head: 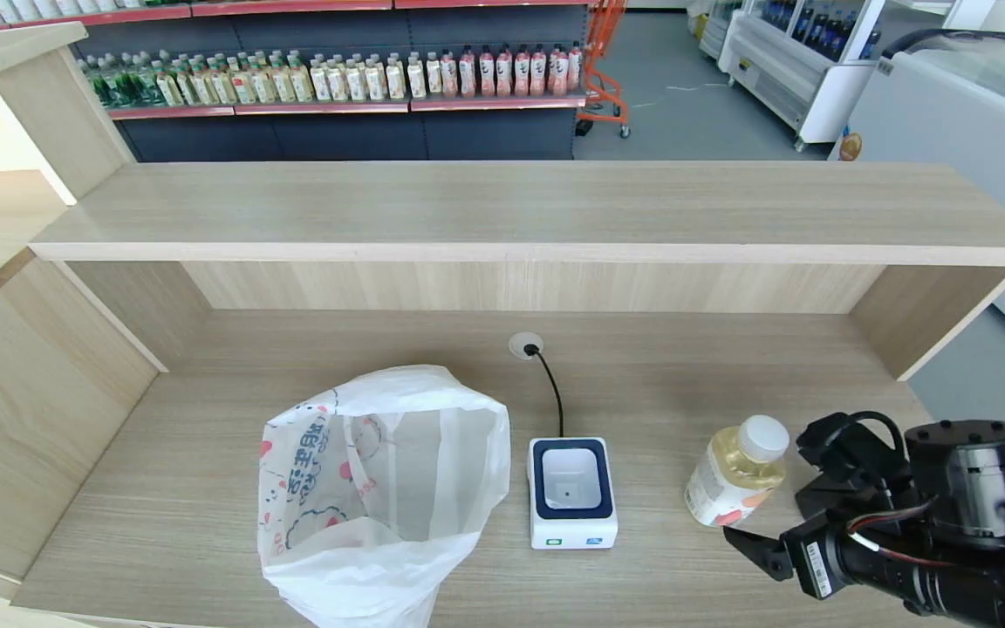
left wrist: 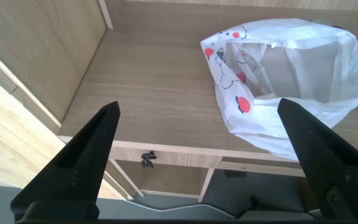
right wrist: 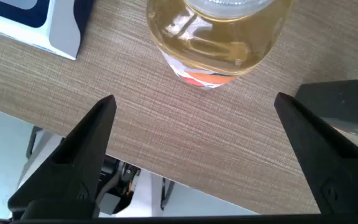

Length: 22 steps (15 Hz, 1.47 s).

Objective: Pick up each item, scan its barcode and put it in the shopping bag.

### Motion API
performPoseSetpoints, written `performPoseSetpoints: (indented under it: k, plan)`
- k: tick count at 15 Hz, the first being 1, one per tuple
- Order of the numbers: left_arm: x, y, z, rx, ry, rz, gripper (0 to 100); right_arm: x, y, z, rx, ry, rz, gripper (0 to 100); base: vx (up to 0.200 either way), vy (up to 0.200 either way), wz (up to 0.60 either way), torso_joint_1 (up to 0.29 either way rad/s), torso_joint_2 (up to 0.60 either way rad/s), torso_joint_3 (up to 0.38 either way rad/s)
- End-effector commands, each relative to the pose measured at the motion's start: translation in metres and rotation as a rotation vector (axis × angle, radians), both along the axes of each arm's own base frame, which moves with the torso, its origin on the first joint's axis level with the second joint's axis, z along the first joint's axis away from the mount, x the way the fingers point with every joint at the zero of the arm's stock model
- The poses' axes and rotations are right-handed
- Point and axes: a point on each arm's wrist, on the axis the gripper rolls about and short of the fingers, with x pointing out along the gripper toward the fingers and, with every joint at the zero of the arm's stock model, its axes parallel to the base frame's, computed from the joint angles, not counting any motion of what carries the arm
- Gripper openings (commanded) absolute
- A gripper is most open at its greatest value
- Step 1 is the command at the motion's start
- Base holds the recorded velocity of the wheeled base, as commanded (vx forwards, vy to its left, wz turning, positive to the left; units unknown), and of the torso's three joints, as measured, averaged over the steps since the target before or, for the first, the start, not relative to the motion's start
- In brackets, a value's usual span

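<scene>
Right gripper (head: 789,499) wide open, empty, lower right of frame; bottle (head: 736,475) upright just frame-left of it, right arm nearest.

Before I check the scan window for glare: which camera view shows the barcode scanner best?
The head view: the barcode scanner sits whole on the counter, window facing up. The right wrist view catches one corner; the left wrist view, a sliver at the frame edge.

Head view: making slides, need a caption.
Open right gripper by bottle on counter, scanner and shopping bag alongside.
</scene>
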Motion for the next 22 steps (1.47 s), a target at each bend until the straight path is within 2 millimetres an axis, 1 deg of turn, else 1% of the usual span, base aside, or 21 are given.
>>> performPoseSetpoints:
  k: [1, 9, 13, 17, 22]
  plan:
    - [0.000, 0.000, 0.000, 0.000, -0.001, 0.001, 100, 0.009, 0.007, -0.017, -0.038, 0.042, -0.007, 100, 0.000, 0.000, 0.00, 0.000, 0.00, 0.000]
    - [0.000, 0.000, 0.000, 0.000, -0.001, 0.001, 100, 0.030, 0.017, -0.029, -0.008, -0.045, -0.035, 100, 0.000, 0.000, 0.00, 0.000, 0.00, 0.000]
    - [0.000, 0.000, 0.000, 0.000, -0.001, 0.001, 100, 0.035, 0.026, -0.033, 0.038, -0.067, -0.032, 100, 0.000, 0.000, 0.00, 0.000, 0.00, 0.000]
    - [0.000, 0.000, 0.000, 0.000, -0.001, 0.001, 100, 0.041, 0.029, -0.037, 0.051, -0.088, -0.032, 100, 0.000, 0.000, 0.00, 0.000, 0.00, 0.000]
    - [0.000, 0.000, 0.000, 0.000, -0.001, 0.001, 100, 0.051, 0.034, -0.029, 0.076, -0.147, -0.029, 100, 0.000, 0.000, 0.00, 0.000, 0.00, 0.000]
